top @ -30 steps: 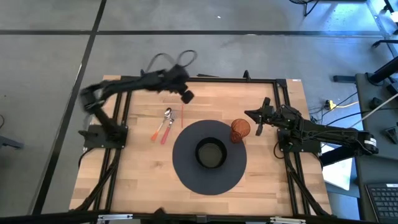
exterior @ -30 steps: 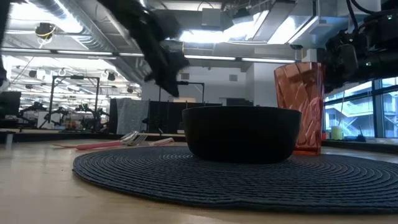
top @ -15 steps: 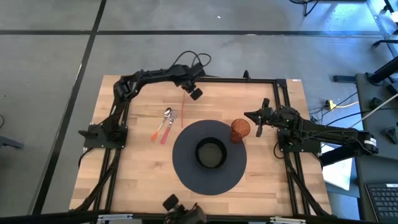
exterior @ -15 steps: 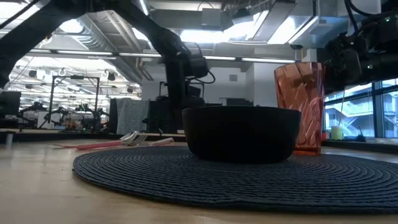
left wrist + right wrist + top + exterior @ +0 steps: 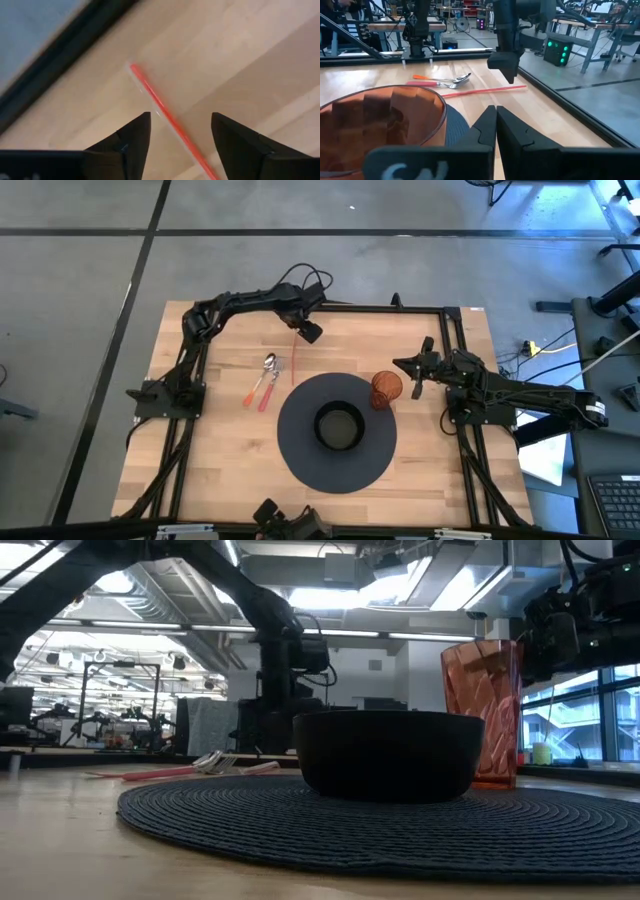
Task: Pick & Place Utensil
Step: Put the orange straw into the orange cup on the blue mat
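A thin red straw (image 5: 295, 362) lies flat on the wooden table, left of the cup and beyond the mat. My left gripper (image 5: 181, 122) points down over the straw's far end, open, one finger on either side of the straw (image 5: 165, 107) and clear of it. A spoon (image 5: 268, 366) with an orange handle and a fork (image 5: 256, 390) with a pink one lie side by side just left of the straw. My right gripper (image 5: 496, 114) is shut and level behind the orange cup (image 5: 386, 390), with nothing in it.
A round dark woven mat (image 5: 300, 455) lies mid-table with a black bowl (image 5: 338, 427) at its centre; the cup stands at the mat's far right rim. A black frame rail (image 5: 370, 308) runs along the table's far edge, close behind my left gripper (image 5: 308, 332).
My left gripper has come down and tipped over to point at the table, ending over the straw's far end. The straw, spoon and fork have not moved.
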Action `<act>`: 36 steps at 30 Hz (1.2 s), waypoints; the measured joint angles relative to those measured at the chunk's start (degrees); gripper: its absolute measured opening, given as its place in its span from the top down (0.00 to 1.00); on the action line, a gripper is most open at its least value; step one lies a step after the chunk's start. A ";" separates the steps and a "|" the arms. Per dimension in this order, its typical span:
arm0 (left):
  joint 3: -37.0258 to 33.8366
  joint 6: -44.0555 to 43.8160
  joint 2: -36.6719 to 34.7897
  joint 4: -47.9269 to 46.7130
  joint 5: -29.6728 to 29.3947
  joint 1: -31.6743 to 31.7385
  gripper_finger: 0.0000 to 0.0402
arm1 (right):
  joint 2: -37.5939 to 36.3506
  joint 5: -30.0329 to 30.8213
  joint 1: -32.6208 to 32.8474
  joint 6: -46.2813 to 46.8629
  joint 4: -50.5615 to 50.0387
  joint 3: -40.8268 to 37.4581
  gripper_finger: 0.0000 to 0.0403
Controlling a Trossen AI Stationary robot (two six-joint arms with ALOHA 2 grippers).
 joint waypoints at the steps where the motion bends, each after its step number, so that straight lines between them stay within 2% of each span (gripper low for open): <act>1: -0.14 -0.26 0.10 -0.72 0.88 0.29 0.50 | 0.00 -0.02 0.00 0.01 0.00 0.00 0.96; 10: -3.99 -1.48 0.13 -1.53 4.35 3.41 0.51 | 0.00 -0.01 0.01 0.17 -0.02 0.00 0.96; 18: -7.21 -0.05 0.11 1.49 7.23 4.21 0.51 | 0.00 0.00 0.00 0.17 -0.02 0.00 0.96; 28: -5.31 4.20 0.11 1.30 7.26 3.62 0.51 | 0.00 0.00 0.00 0.17 -0.02 0.00 0.96; 36: -2.43 2.10 0.49 1.40 7.17 1.96 0.51 | -0.01 0.01 0.00 -0.03 -0.02 0.00 0.96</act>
